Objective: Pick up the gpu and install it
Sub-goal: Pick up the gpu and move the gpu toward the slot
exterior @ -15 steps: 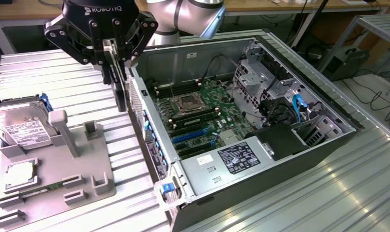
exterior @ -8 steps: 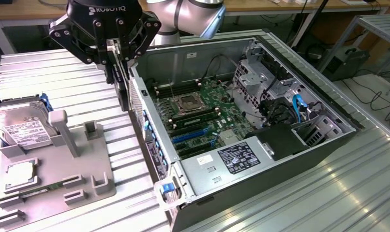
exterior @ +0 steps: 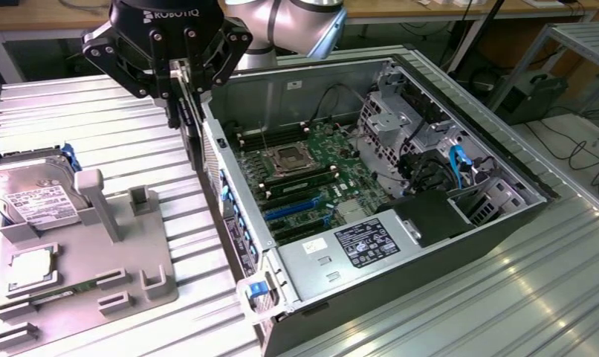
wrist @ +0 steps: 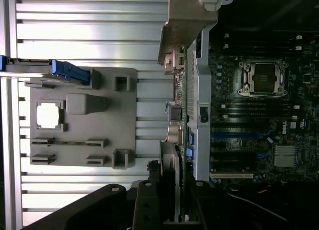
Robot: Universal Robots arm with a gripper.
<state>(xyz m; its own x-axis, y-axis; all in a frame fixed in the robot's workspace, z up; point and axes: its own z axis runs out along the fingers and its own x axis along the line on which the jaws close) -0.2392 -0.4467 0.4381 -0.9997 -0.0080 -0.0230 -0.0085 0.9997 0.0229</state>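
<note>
The end effector (exterior: 177,88) is closed narrowly on the gpu (exterior: 190,130), gripping the thin card edge-on so that it hangs upright below the fingers, clear of the counter (exterior: 111,119). The card sits just above the rear wall of the open computer case (exterior: 498,216), on the exterior view's left side of the case, with the motherboard (exterior: 305,175) below and beside it. Further to the exterior view's left, a grey fixture tray (exterior: 131,253) on the counter carries a hard drive (exterior: 37,197).

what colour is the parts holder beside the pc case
The parts holder is plain grey, clearest in the wrist view.
</note>
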